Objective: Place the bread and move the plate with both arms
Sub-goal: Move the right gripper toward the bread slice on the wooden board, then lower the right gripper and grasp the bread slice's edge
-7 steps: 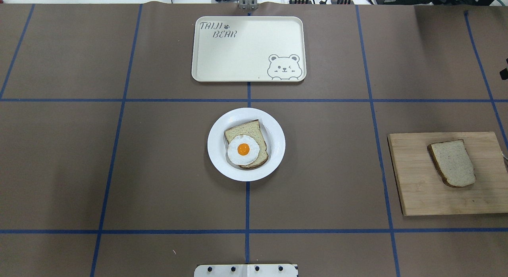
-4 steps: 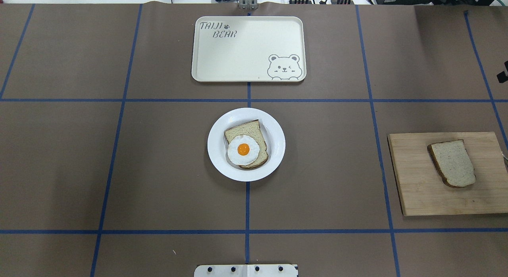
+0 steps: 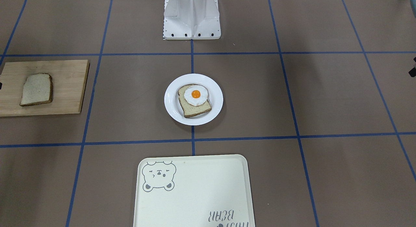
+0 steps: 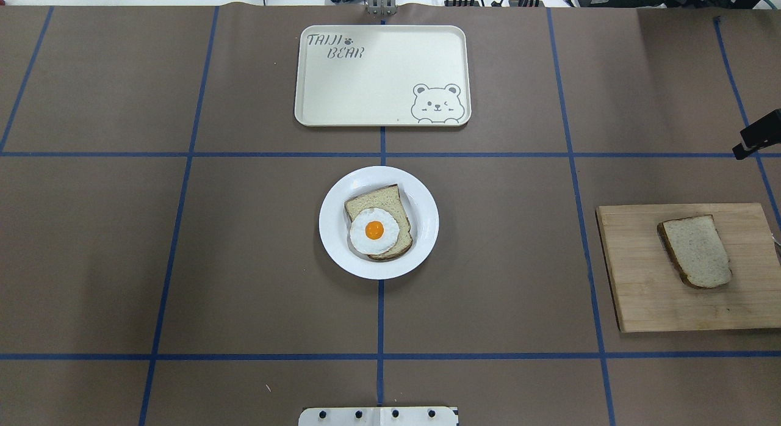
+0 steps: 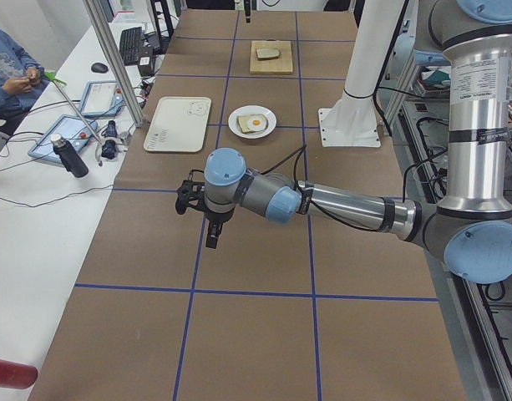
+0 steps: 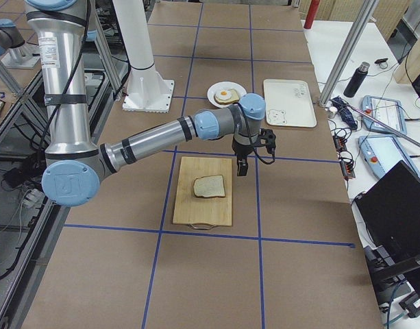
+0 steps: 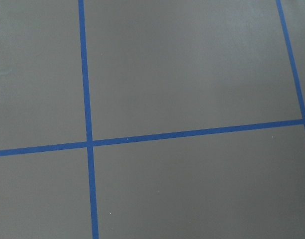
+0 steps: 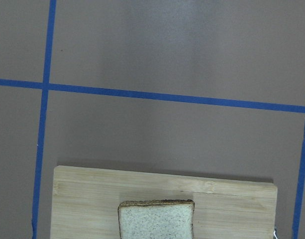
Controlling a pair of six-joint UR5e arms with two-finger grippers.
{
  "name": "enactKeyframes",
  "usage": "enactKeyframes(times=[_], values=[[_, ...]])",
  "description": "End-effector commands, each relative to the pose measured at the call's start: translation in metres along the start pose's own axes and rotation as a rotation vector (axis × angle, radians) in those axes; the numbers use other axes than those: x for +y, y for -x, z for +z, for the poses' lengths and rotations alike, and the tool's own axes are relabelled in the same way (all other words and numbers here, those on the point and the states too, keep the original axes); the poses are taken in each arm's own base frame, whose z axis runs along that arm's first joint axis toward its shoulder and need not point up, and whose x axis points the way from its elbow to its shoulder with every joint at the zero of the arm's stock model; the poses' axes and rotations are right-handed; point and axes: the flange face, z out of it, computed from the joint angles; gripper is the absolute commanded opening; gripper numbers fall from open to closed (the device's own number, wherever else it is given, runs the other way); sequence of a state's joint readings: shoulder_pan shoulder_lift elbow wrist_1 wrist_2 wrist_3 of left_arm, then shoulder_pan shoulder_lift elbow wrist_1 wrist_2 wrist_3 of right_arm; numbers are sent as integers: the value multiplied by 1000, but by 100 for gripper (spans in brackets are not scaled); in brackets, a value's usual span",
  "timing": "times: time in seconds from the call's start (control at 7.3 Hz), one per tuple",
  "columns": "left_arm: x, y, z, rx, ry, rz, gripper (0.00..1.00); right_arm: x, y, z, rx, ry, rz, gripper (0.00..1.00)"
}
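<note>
The plain bread slice [image 4: 695, 251] lies on a wooden cutting board [image 4: 640, 292] at the right; the right wrist view shows it at the bottom edge [image 8: 156, 219]. The white plate [image 4: 421, 243] sits at the table's middle and holds a slice topped with a fried egg [image 4: 374, 229]. My right gripper [image 6: 242, 166] hangs just beyond the board's far edge; only a black tip shows in the overhead view [image 4: 755, 142]. My left gripper [image 5: 212, 234] hovers over bare table far to the left. Both are open.
A cream tray with a bear drawing [image 4: 366, 90] lies beyond the plate. The robot's white base [image 3: 191, 22] stands at the near edge. Blue tape lines cross the brown table cover. Operator gear lies on the white side table [image 5: 72, 142].
The right gripper's black tip has come further into the overhead view from the right edge, moving left and nearer the board. Bread, plate and tray have not moved.
</note>
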State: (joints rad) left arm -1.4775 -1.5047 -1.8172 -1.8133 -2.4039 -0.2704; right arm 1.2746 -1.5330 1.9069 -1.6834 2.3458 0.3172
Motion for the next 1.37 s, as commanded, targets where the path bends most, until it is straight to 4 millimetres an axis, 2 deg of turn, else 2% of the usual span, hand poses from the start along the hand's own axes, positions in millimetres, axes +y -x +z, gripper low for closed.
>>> enactKeyframes(times=[0.0, 0.14, 0.27, 0.41, 0.55, 0.68, 0.82, 1.23], values=[[-4, -2, -1, 0, -6, 6, 98, 18, -9, 26, 2, 30, 24, 100], [-5, -6, -4, 0, -13, 11, 98, 20, -20, 41, -17, 7, -3, 100], [-5, -5, -4, -4, -14, 13, 98, 29, -36, 67, -21, 17, 19, 99], [-9, -7, -5, -3, -18, 18, 98, 29, -47, 93, -84, 17, 42, 99], [-11, -9, -6, -4, -21, 18, 98, 31, -44, 110, -137, -4, 91, 98], [-15, -9, -5, -5, -21, 18, 98, 33, -26, 117, -168, -27, 127, 97], [-16, -10, -6, -3, -23, 21, 98, 43, -30, 127, -171, -20, 118, 97], [-16, -11, -6, -3, -24, 20, 98, 54, -46, 148, -149, 9, 127, 94]])
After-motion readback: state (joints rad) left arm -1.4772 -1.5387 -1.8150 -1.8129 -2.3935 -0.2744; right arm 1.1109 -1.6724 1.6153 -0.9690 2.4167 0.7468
